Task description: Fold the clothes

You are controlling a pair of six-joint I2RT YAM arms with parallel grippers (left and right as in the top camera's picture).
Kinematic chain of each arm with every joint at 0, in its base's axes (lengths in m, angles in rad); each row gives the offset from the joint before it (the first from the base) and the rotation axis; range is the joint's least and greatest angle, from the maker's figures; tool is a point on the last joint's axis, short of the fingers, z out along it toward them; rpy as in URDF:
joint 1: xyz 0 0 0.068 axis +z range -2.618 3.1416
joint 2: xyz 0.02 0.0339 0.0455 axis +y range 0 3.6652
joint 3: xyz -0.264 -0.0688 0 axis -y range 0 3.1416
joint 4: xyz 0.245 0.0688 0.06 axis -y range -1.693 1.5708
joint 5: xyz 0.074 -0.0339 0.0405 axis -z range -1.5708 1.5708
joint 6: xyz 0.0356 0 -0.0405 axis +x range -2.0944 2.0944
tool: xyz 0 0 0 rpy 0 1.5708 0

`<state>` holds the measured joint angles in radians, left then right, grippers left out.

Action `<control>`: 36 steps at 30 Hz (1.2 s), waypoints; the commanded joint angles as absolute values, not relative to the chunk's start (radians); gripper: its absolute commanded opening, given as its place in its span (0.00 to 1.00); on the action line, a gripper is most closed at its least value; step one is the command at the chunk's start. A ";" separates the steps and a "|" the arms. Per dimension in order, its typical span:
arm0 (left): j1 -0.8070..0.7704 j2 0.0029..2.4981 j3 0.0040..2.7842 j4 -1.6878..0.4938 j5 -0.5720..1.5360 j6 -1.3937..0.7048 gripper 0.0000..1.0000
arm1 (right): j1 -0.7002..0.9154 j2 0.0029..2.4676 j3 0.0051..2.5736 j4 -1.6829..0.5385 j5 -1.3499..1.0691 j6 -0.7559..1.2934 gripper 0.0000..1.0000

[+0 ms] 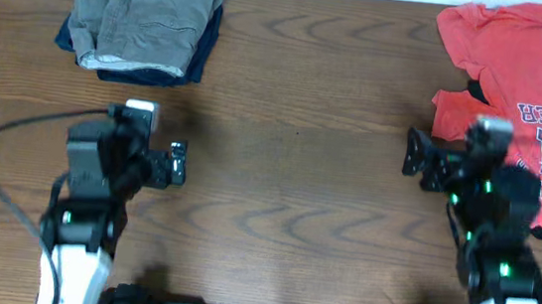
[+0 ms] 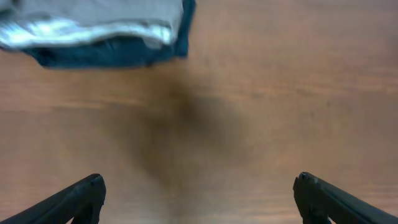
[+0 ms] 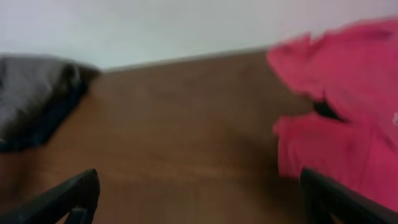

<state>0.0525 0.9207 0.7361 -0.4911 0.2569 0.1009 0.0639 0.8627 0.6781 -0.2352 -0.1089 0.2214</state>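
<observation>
Overhead: coral-red T-shirt (image 1: 510, 55) crumpled at the table's (image 1: 286, 203) far-right corner, black garment (image 1: 477, 91) peeking beneath, right gripper (image 1: 413, 153) just beside it. 2 folded garments (image 1: 144, 20), grey over navy, are stacked far left beyond the left gripper (image 1: 178, 161). Left wrist: fingers wide over bare wood. Right wrist: blurry, fingers seemingly wide, empty.

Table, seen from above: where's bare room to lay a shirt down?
The middle of the table is bare, bordered by the folded pile at left, the red shirt at right, and the left gripper and right gripper. The right side is crowded: shirt under the right arm.
</observation>
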 commanded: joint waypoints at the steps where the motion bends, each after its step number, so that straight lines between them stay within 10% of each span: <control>1: 0.048 1.035 0.789 -0.514 0.281 0.092 0.98 | 0.052 1.011 0.792 -0.307 -0.124 0.176 0.99; 15: 0.048 1.342 0.789 -0.408 0.301 0.091 0.98 | 0.034 1.457 0.884 -0.177 -0.049 0.148 0.99; 36: 0.048 1.380 0.789 -0.356 0.367 0.092 0.98 | 0.005 1.814 0.884 0.063 0.330 0.171 0.69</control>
<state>0.0502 1.3769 0.7719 -0.3580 0.3573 0.1009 0.0086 1.7832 0.8677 0.0521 0.2848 0.1677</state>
